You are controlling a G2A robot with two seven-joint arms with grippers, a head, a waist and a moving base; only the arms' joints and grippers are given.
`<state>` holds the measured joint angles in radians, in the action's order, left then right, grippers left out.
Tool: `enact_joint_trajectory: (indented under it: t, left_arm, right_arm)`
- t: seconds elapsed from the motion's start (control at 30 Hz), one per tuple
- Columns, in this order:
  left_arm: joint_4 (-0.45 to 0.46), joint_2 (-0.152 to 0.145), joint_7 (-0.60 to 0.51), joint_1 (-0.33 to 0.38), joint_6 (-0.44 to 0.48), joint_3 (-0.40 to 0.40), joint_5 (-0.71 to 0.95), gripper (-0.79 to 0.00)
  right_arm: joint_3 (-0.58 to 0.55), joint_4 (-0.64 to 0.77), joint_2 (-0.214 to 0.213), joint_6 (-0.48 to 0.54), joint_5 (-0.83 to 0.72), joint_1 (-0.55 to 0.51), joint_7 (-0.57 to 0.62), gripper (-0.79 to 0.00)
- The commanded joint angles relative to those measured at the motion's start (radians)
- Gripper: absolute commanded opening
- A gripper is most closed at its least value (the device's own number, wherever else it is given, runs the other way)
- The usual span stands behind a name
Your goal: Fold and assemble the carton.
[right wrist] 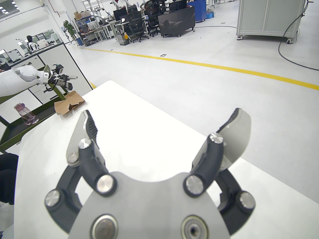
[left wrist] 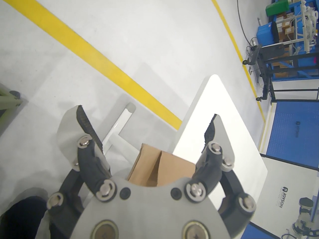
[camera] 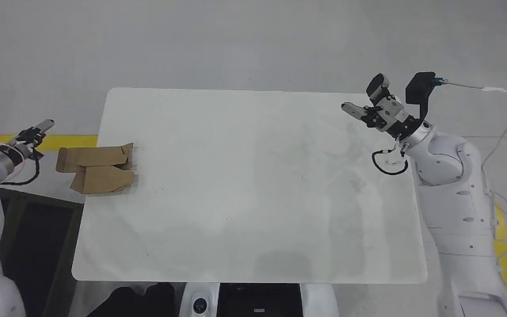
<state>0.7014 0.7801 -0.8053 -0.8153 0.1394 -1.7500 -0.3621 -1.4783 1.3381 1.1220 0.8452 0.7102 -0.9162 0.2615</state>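
Observation:
A flat brown cardboard carton (camera: 97, 168) lies unfolded at the table's left edge, partly overhanging it. Its flaps stand slightly raised. My left gripper (camera: 37, 132) hovers off the table to the left of the carton, open and holding nothing. In the left wrist view the carton (left wrist: 162, 169) shows between the open fingers (left wrist: 86, 126), below them. My right gripper (camera: 367, 99) is raised over the table's far right corner, open and holding nothing. The right wrist view shows the carton (right wrist: 69, 102) far across the table, with the left gripper (right wrist: 66, 79) above it.
The white table (camera: 253, 206) is bare apart from the carton. A dark green cart (right wrist: 15, 130) with a pink bottle (right wrist: 26, 113) stands beyond the table's left side. A black cable loop (camera: 388, 161) hangs by the right arm.

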Motion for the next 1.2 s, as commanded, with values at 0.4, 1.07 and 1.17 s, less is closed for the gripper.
enact_joint_trajectory:
  t: [0.4,1.07,1.17]
  left_arm:
    - [0.059,-0.004,-0.153,-0.131,-0.010,-0.039,0.188,0.000]
    - [0.167,-0.006,-0.250,-0.231,0.023,-0.084,0.425,-0.785]
    - [0.195,-0.004,-0.260,-0.242,0.059,-0.091,0.482,-0.785]
  right_arm:
    - [0.000,0.000,0.000,0.000,0.000,0.000,0.000,0.000]
    - [0.000,0.000,0.000,0.000,0.000,0.000,0.000,0.000]
    - [0.000,0.000,0.000,0.000,0.000,0.000,0.000,0.000]
